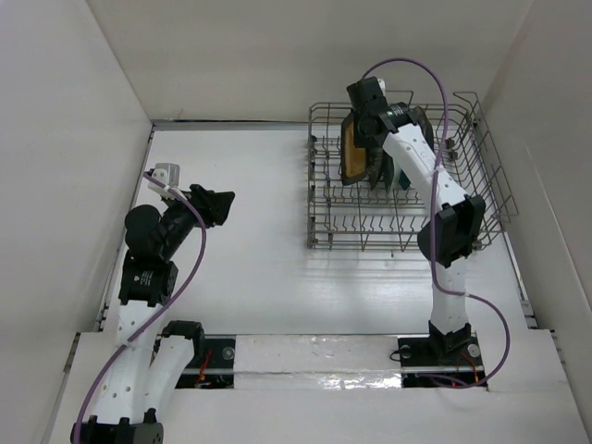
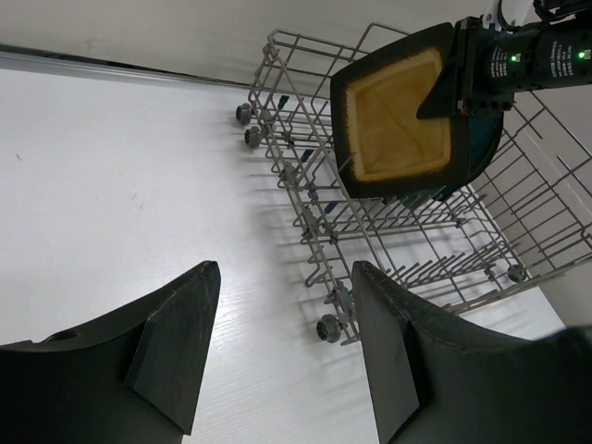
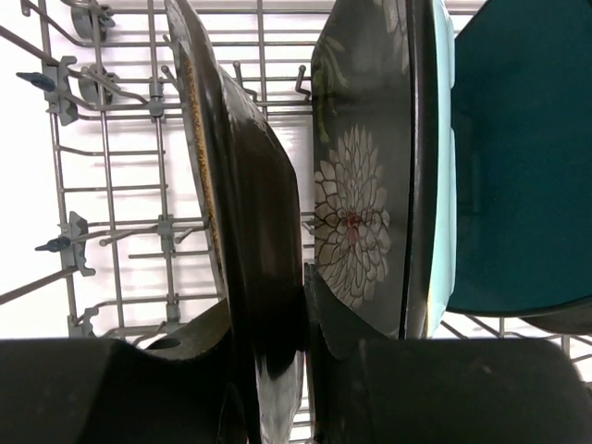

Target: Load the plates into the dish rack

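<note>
Black square plate with a mustard-yellow centre (image 1: 352,148) hangs on edge over the dish rack (image 1: 398,248), seemingly the last of the set to go in. Nearest the arm bases, at 9 o'clock on the white desk (image 1: 268,185), the left gripper (image 2: 282,296) hovers with its jaws part open and nothing between them, facing the rack. Farther off, at 1 to 2 o'clock, the right gripper (image 3: 268,388) has its jaws pinched on the plate's rim, keeping it upright among the rows of tines (image 2: 430,268) in the rack's far-left part. From the right wrist, a flowered black plate (image 3: 356,213) stands just beside it at 3 o'clock, with a teal plate (image 3: 518,166) beyond. Whether the held plate's lower edge is seated cannot be told. The step in hand looks like slotting. The next move likely calls for a straight drop between two tines, clear of the flowered neighbour, then a release and a lift away.
</note>
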Available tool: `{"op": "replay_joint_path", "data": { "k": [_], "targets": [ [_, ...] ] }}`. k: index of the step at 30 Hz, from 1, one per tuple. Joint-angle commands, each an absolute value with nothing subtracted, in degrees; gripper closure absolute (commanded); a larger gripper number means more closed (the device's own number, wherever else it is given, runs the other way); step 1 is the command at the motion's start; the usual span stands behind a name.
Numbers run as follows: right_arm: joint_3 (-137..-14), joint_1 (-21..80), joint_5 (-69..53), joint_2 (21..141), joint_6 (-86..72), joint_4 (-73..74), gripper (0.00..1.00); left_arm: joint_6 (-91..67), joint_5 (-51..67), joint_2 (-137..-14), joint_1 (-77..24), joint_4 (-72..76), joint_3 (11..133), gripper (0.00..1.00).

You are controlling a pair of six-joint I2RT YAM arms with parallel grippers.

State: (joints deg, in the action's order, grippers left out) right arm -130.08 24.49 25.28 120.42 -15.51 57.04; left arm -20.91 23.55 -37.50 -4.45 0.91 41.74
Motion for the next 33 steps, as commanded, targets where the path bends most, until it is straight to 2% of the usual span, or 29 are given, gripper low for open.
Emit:
{"op": "replay_joint_path", "data": {
  "k": [1,3,6,11,15,18,19,21,27,28,30,33],
  "targets": [
    [-134.03,25.05,27.42,122.69,-15.21,52.12,0.68,-20.83,24.00,-37.53,-4.66,2.46,42.01,0.44],
    [-135.87,25.57,27.42,123.48,-14.42,51.86,0.64,-20.83,23.99,-37.70,-4.66,2.37,42.01,0.44],
    [-137.54,25.58,27.25,124.63,-13.45,50.63,0.52,-20.74,23.82,-37.88,-4.66,2.37,42.01,0.44],
    [-139.40,25.58,26.98,126.04,-13.01,49.14,0.51,-20.83,23.47,-38.23,-4.66,2.37,42.01,0.44],
    [-135.80,25.58,26.11,123.59,-12.48,45.45,0.47,-20.74,23.12,-38.58,-4.66,2.29,42.01,0.44],
    [-132.98,25.58,25.32,120.86,-11.87,42.37,0.42,-20.74,22.85,-38.76,-4.66,2.20,41.92,0.44],
    [-132.11,25.58,24.88,120.24,-11.52,40.97,0.36,-20.66,22.76,-38.85,-4.66,2.20,41.92,0.44],
    [-132.10,25.58,24.00,118.92,-11.08,40.17,0.31,-20.66,22.68,-38.94,-4.66,2.20,41.92,0.44],
    [-129.04,26.10,21.28,110.58,-9.93,37.27,0.09,-20.48,21.01,-38.67,-4.66,1.67,42.10,0.44],
    [-127.54,26.71,20.05,108.83,-9.84,35.35,0.02,-20.48,20.92,-38.58,-4.66,1.67,42.10,0.44],
    [-123.51,27.33,18.90,102.59,-9.49,32.71,0.00,-20.48,20.92,-37.97,-4.66,2.02,42.01,0.44],
    [-110.96,29.70,16.27,91.55,-8.79,25.16,0.00,-20.65,20.31,-37.44,-4.66,2.20,42.01,0.42]
  ]
}}
